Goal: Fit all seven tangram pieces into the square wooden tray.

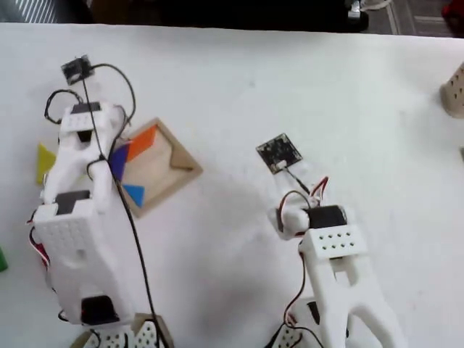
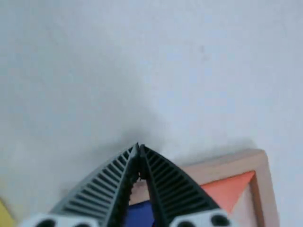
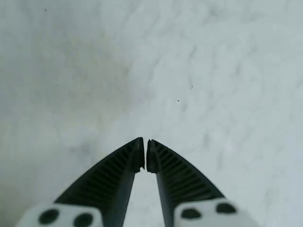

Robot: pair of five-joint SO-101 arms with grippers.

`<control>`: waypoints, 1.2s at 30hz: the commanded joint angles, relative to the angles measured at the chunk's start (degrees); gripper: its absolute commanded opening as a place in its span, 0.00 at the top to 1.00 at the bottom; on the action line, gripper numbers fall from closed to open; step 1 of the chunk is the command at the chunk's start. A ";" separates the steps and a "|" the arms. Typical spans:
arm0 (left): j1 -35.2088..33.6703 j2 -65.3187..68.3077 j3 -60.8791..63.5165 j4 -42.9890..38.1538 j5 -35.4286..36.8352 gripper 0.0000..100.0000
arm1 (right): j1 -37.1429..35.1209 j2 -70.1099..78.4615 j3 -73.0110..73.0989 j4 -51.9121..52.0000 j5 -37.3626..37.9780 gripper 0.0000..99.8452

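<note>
The square wooden tray [image 1: 176, 161] lies turned on the white table, partly under my left arm [image 1: 76, 188]. Inside it are an orange piece [image 1: 143, 140], a dark blue piece [image 1: 118, 161] and a light blue triangle [image 1: 133, 193]. A yellow piece [image 1: 45, 161] lies on the table on the arm's other side. My left gripper [image 2: 138, 151] is shut on nothing, hanging over the tray's rim [image 2: 222, 163], with the orange piece [image 2: 229, 189] and dark blue piece [image 2: 137, 215] below it. My right gripper [image 3: 144, 146] is shut and empty above bare table.
My right arm [image 1: 330, 246] stands right of the tray with open table around it. A green thing [image 1: 2, 259] shows at the left edge. A pale perforated object [image 1: 454, 90] stands at the far right edge.
</note>
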 commanded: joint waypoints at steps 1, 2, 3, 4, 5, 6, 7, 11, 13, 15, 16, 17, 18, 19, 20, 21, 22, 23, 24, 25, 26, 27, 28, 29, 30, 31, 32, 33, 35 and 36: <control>2.68 -3.03 -2.29 5.63 -5.89 0.98 | 0.13 -0.04 -0.26 -2.07 -0.26 0.98; 2.95 -4.00 -1.23 6.77 -5.98 0.98 | 0.13 -0.04 -0.26 -2.24 -0.26 0.98; 3.91 -5.14 0.62 7.21 -6.07 0.98 | 0.13 -0.04 -0.26 -2.24 -0.26 0.98; 5.05 -6.20 2.90 7.03 -6.07 0.98 | 0.13 -0.04 -0.26 -2.24 -0.26 0.98; 6.29 -7.52 5.01 7.03 -6.15 0.98 | 0.13 -0.04 -0.26 -2.24 -0.26 0.98; 7.25 -9.27 7.30 6.59 -6.15 0.98 | 0.13 -0.04 -0.26 -2.24 -0.18 0.98; 8.13 -11.21 10.02 5.63 -6.15 0.98 | 0.13 -0.04 -0.26 -2.24 -0.18 0.98; 10.95 -20.00 23.12 -4.22 -6.15 0.98 | 0.13 -0.04 -0.26 -2.24 -0.18 0.98; 12.00 -24.84 29.63 -9.41 -6.15 0.98 | 0.13 -0.04 -0.26 -2.24 -0.18 0.98; 13.05 -29.32 35.60 -13.89 -6.15 0.98 | 0.13 -0.04 -0.26 -2.24 -0.18 0.98; 13.41 -31.60 38.33 -15.56 -6.15 0.98 | 0.13 -0.04 -0.26 -2.24 -0.18 0.98; 13.67 -33.63 40.62 -17.05 -6.24 0.98 | 0.13 -0.04 -0.26 -2.24 -0.18 0.98; 13.76 -35.91 42.64 -18.20 -7.03 0.98 | 0.13 -0.04 -0.26 -2.24 -0.18 0.98; 13.49 -38.11 44.57 -19.08 -8.53 0.98 | 0.13 -0.04 -0.26 -2.24 -0.18 0.98; 13.23 -40.40 46.33 -19.78 -10.20 0.98 | 0.13 -0.04 -0.26 -2.24 -0.18 0.98; 12.35 -42.68 47.91 -20.31 -11.60 0.98 | 0.13 -0.04 -0.26 -2.24 -0.18 0.98; 10.59 -44.97 49.23 -20.66 -12.40 0.98 | 0.13 -0.04 -0.26 -2.24 -0.18 0.98; 8.40 -47.08 50.20 -20.84 -12.48 0.98 | 0.13 -0.04 -0.26 -2.24 -0.18 0.98; 5.58 -48.92 50.99 -21.10 -12.22 0.98 | 0.13 -0.04 -0.26 -2.24 -0.18 0.98; 2.42 -50.51 51.60 -21.10 -11.52 0.98 | 0.13 -0.04 -0.26 -2.24 -0.18 0.98; -0.57 -51.56 51.96 -21.01 -10.46 0.98 | 0.13 -0.04 -0.26 -2.24 -0.26 0.98; -3.38 -52.09 52.22 -20.75 -9.14 0.98 | 0.13 -0.04 -0.26 -2.24 -0.35 0.98; -6.20 -52.18 52.40 -20.66 -7.56 0.98 | 0.13 -0.04 -0.26 -2.24 -0.35 0.98; -8.92 -52.09 52.48 -20.66 -5.98 0.98 | 0.13 -0.04 -0.26 -2.24 -0.35 0.98; -11.74 -52.09 52.48 -20.66 -4.75 0.98 | 0.13 -0.04 -0.26 -2.24 -0.35 0.98; -14.46 -52.09 52.57 -20.66 -3.78 0.98 | 0.13 -0.04 -0.26 -2.24 -0.35 0.98; -16.92 -52.09 52.57 -20.57 -3.16 0.98 | 0.13 -0.04 -0.26 -2.24 -0.35 0.98; -19.03 -52.09 52.66 -20.57 -2.90 0.98 | 0.13 -0.04 -0.26 -2.24 -0.35 0.98; -22.64 -52.09 53.01 -20.40 -2.99 0.98 | 0.13 -0.04 -0.26 -2.24 -0.35 0.98; -24.13 -52.09 53.80 -20.31 -3.08 0.98 | 0.13 -0.04 -0.18 -2.24 -0.35 0.98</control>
